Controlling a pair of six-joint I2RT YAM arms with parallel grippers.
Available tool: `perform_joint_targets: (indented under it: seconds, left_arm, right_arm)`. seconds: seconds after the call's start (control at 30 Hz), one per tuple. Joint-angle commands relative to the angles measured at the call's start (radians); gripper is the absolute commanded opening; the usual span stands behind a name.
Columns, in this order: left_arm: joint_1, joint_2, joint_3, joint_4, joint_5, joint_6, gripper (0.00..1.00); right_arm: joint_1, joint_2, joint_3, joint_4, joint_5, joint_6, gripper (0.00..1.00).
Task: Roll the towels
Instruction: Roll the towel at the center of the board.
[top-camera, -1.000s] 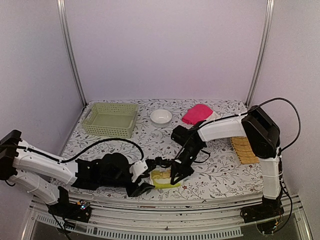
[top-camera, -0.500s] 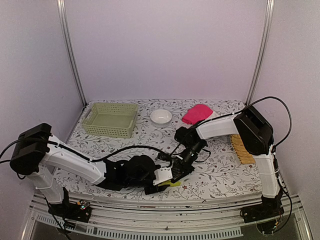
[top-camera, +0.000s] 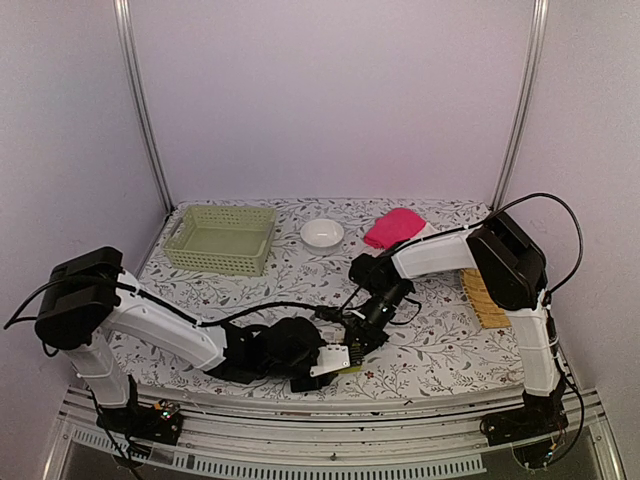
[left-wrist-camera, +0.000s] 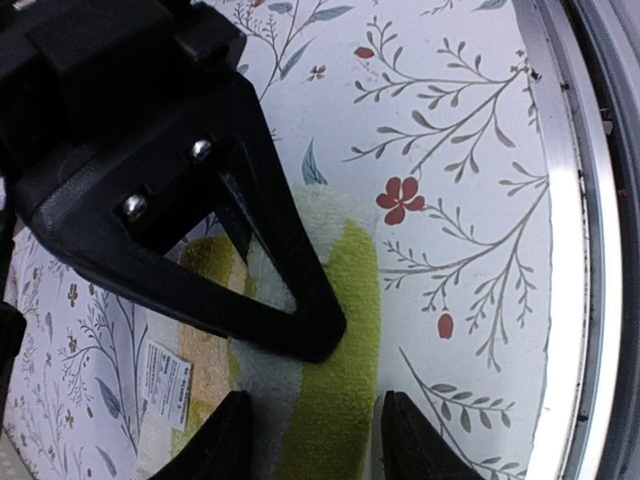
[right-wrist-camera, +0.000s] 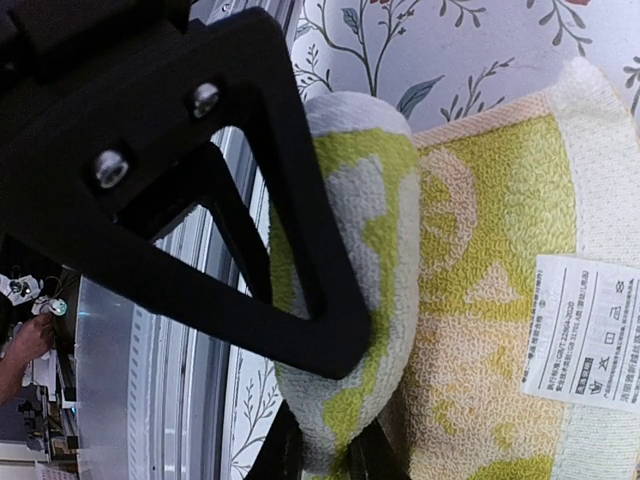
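The small yellow-green-and-cream towel (right-wrist-camera: 490, 230) is lying at the near edge of the bench (top-camera: 440, 350), between the two arms. One end is already wound into a tight roll (right-wrist-camera: 375, 230), while the rest is lying flat with its care label (right-wrist-camera: 585, 330) facing up.

The right gripper (right-wrist-camera: 325, 400) is clamping that rolled end between its fingers, probably so the turns are not springing loose. The left gripper (left-wrist-camera: 320, 390) is reaching in from the other side. Its fingers are standing apart, straddling the other end of the roll without pinching it. I judge it is getting into place to grip that end so the roll can go further. Since the towel is sitting so near the metal rim of the bench, a careless tug is risking a slide over the edge.

Farther back, the bright pink towel (top-camera: 395, 226) is waiting in a heap, unrolled.

The pale green basket (top-camera: 222, 209) at the far left is showing nothing inside. The white bowl (top-camera: 322, 232) is looking bare too. The yellow slatted tray (top-camera: 487, 300) by the right arm is carrying nothing that I can see.
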Motion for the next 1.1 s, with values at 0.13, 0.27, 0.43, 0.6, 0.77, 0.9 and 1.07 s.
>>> perform_joint_targets:
  seconds: [0.13,0.27,0.43,0.6,0.77,0.9,1.07]
  left_arm:
    - [-0.016,0.085,0.044,-0.095,-0.109,0.029,0.30]
    - [-0.015,0.077,0.078,-0.167,-0.078,0.009,0.20]
    - [-0.006,0.085,0.152,-0.291,0.003,-0.051,0.18]
    - [0.078,0.136,0.270,-0.443,0.217,-0.193,0.19]
    - [0.190,0.256,0.384,-0.541,0.480,-0.298,0.19]
    - [0.254,0.326,0.459,-0.592,0.686,-0.377,0.19]
    - [0.315,0.381,0.519,-0.644,0.834,-0.470,0.19]
  right_arm:
    - [-0.002,-0.003,0.000,-0.050,0.075,-0.001,0.24]
    - [-0.024,-0.142,0.016,-0.087,0.074,-0.007,0.37]
    - [-0.103,-0.317,0.076,-0.147,0.088,0.021,0.42]
    - [-0.135,-0.515,0.069,-0.145,0.132,0.057,0.42]
    - [-0.135,-0.684,-0.081,-0.038,0.160,0.061,0.40]
    - [-0.101,-0.752,-0.268,0.168,0.324,0.064,0.36]
    - [-0.014,-0.733,-0.474,0.379,0.541,0.068,0.32]
